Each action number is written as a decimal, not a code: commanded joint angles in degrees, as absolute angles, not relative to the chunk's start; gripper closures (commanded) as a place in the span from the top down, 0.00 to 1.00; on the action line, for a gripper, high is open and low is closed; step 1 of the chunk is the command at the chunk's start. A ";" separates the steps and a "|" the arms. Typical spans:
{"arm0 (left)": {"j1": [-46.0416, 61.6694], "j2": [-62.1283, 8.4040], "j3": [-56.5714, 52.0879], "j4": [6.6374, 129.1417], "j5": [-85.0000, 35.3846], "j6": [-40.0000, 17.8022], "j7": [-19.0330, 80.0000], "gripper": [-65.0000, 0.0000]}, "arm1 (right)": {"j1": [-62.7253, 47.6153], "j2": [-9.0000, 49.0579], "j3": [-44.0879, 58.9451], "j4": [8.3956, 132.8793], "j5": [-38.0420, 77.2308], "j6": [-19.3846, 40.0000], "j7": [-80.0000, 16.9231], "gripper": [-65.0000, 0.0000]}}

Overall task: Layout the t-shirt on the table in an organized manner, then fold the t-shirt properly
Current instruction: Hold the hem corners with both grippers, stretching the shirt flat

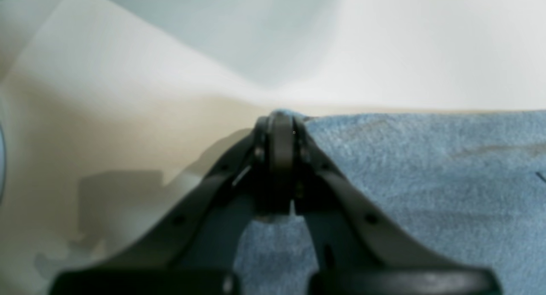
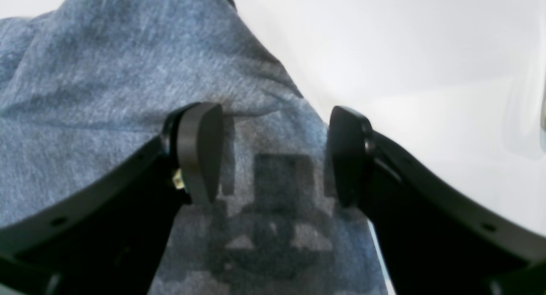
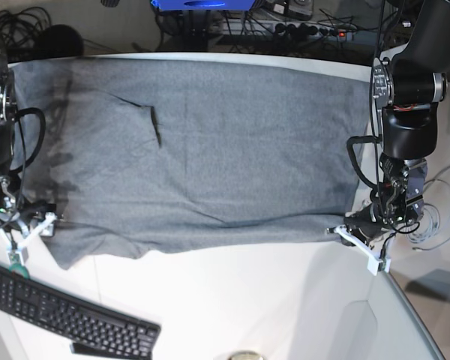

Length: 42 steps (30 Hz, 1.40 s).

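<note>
I see the white desk (image 3: 270, 307) with the grey t-shirt (image 3: 210, 142) spread across the base view's upper half, long axis left to right. My left jaws (image 1: 279, 120), lower right, pinch its corner; my right jaws (image 2: 275, 154), lower left, stand spread over cloth.

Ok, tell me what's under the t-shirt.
The white table lies under the grey t-shirt, showing bare only in front. Anything else beneath is covered by cloth.

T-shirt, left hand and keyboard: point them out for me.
t-shirt (image 3: 210, 142), base view, middle of the spread cloth.
left hand (image 1: 279, 116), left wrist view, shut fingertips at the shirt's edge.
keyboard (image 3: 67, 311), base view, key field.
</note>
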State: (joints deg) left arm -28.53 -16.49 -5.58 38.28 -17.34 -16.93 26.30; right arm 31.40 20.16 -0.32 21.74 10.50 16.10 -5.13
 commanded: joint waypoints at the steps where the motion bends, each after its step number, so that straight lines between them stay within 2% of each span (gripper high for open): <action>1: -30.29 -17.10 -5.76 39.34 -17.80 -17.19 25.01 0.00 | 33.01 21.23 -0.04 22.37 10.95 15.96 -3.91 0.55; 7: -30.29 -17.19 -5.76 39.34 -17.80 -17.19 25.01 0.00 | 32.66 21.49 3.74 18.95 10.95 15.87 -4.18 0.55; 10: -30.29 -17.10 -5.76 39.34 -17.80 -17.19 25.01 0.00 | 30.90 21.67 7.08 20.53 10.95 15.96 -8.13 0.55; 16: -30.29 -17.19 -5.76 39.34 -17.80 -17.19 25.01 0.00 | 23.43 21.14 14.02 37.85 10.95 16.04 -17.27 0.55; 21: -30.29 -17.19 -5.76 39.34 -17.80 -17.19 25.01 0.00 | 19.03 19.56 14.90 49.71 10.77 15.96 -24.22 0.55; 23: -30.29 -17.19 -5.76 39.34 -17.80 -17.19 25.01 0.00 | 18.95 19.47 14.99 49.71 10.77 15.60 -25.19 0.55; 26: -30.29 -17.19 -5.76 39.34 -17.80 -17.19 25.01 0.00 | 18.77 19.47 14.99 49.63 10.77 11.47 -25.45 0.55; 37: -30.02 -17.19 -5.58 39.34 -17.80 -17.19 25.01 0.00 | 14.20 16.92 14.46 52.97 10.77 11.38 -26.51 0.55; 39: -30.02 -17.19 -5.58 39.34 -17.80 -17.19 25.01 0.00 | 14.20 16.75 14.46 52.97 10.77 11.38 -26.51 0.48; 42: -30.02 -17.19 -5.49 39.34 -17.80 -17.19 25.01 0.00 | 13.93 16.75 14.46 52.97 10.77 11.38 -26.51 0.19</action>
